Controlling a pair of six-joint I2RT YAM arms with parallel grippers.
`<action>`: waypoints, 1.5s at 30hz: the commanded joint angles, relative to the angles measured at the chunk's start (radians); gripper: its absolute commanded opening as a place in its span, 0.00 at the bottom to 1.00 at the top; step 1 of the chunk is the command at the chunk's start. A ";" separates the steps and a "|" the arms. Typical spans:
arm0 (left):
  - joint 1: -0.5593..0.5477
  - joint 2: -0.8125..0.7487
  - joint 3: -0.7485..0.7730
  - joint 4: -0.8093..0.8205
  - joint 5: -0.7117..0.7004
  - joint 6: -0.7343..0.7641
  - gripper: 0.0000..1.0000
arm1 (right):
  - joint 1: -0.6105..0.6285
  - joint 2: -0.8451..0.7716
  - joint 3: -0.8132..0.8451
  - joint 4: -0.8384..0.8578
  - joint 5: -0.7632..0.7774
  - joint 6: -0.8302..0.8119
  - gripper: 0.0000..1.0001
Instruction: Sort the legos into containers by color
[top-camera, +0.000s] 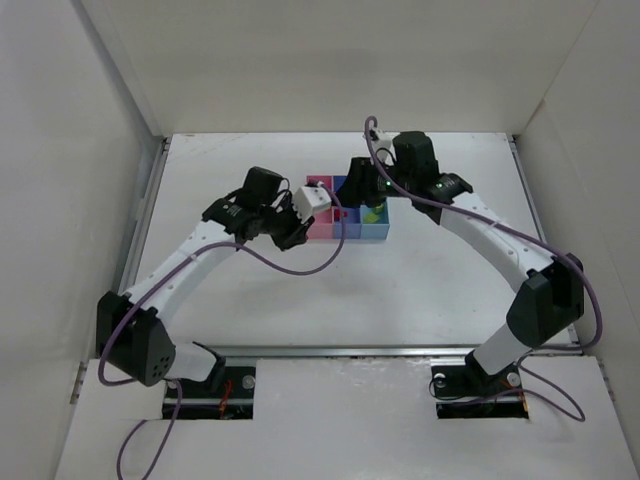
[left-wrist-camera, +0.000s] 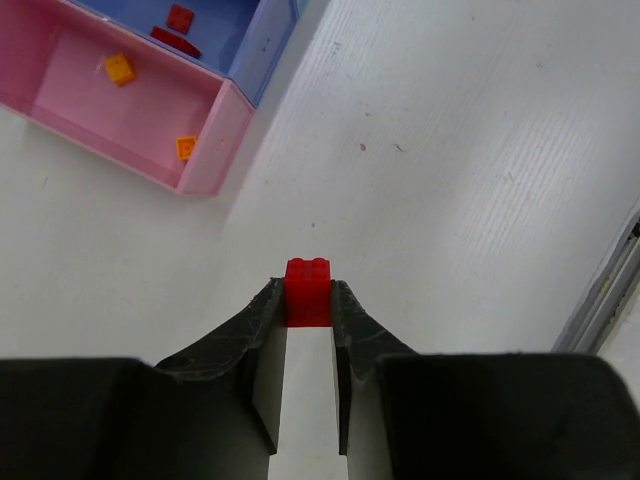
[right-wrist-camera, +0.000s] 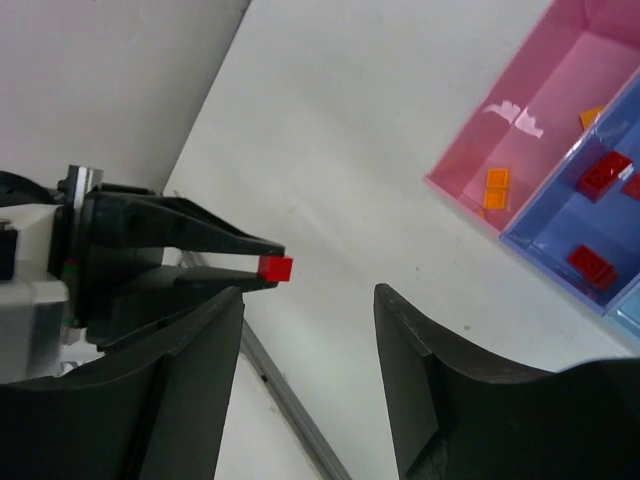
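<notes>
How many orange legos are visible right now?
2, both in the pink bin: one orange brick by its corner, a second mid-floor. Bin partly out of frame, so more may be hidden.

Red brick (left-wrist-camera: 308, 290), pink bin (left-wrist-camera: 100, 110), blue bin (left-wrist-camera: 265, 55)

Glossy plastic red lego (left-wrist-camera: 307, 290), translucent pink bin (left-wrist-camera: 100, 112) — matt, finely ribbed white table (left-wrist-camera: 450, 150).
</notes>
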 joint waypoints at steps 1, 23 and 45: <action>-0.023 0.118 0.035 -0.096 -0.059 0.036 0.00 | 0.008 -0.006 -0.054 -0.017 0.012 -0.013 0.61; -0.115 0.314 -0.272 0.158 -0.162 0.044 0.21 | -0.035 -0.109 -0.122 -0.120 0.220 -0.004 0.61; -0.083 0.184 -0.358 0.142 -0.190 0.148 0.44 | -0.045 -0.127 -0.123 -0.120 0.229 -0.014 0.61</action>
